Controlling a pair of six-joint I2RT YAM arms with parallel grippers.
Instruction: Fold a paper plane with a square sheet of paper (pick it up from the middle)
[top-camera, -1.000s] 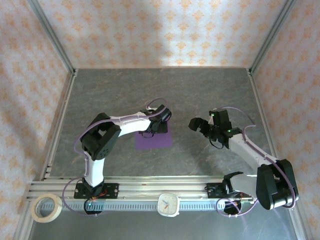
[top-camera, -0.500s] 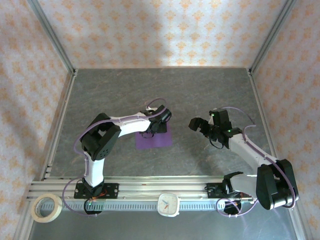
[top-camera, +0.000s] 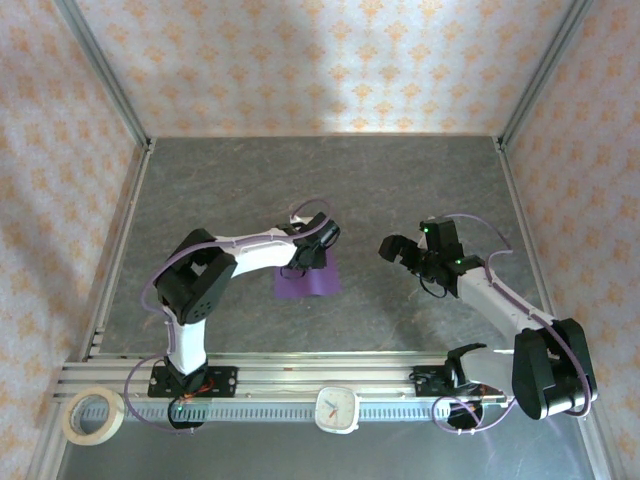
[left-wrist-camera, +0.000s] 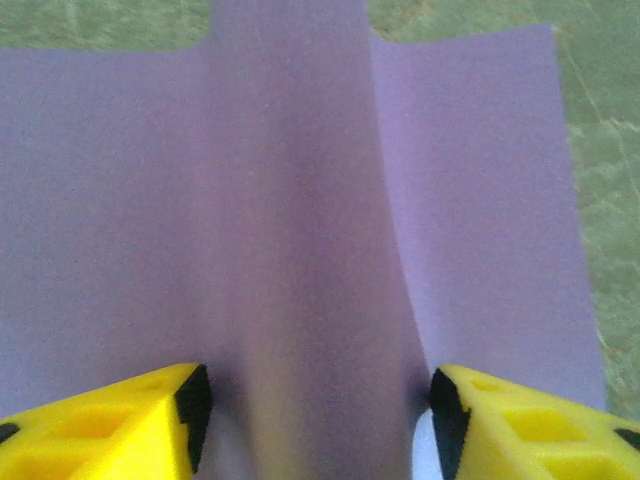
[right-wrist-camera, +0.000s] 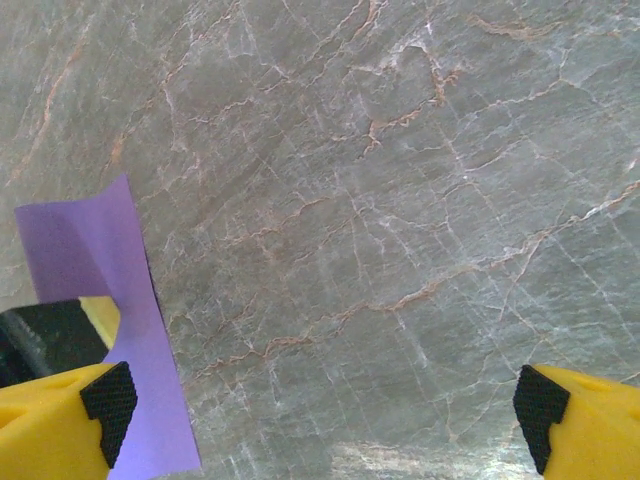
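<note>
From the top view, the square sheet of paper (top-camera: 308, 281) lies on the grey marbled table (top-camera: 420, 180) a little left of centre, and the left gripper (top-camera: 306, 257) is down over the sheet's middle. In the left wrist view the purple sheet spans nearly the whole frame. A soft ridge of it is humped up along the centre line, from the bottom edge to the top, and it stands exactly between my two yellow fingers (left-wrist-camera: 150, 415). The left jaws are partway apart, with the black pads against the flanks of that ridge. I read them as gathering the paper, not yet pinching it flat. The stuff looks very light and limp. It buckles at a nudge, will slide on the smooth stone if pushed sideways, and will keep any crease I put in it, so a careless squeeze would mark it for good. The middle hump is the right place to take it, with a gentle squeeze on the crest so both halves hang evenly. The right gripper (top-camera: 396, 247) hovers well apart, right of centre, with its jaws spread wide and nothing between them. In its own wrist view there is bare table under it, and the sheet's corner stands up at the lower left of that frame.
</note>
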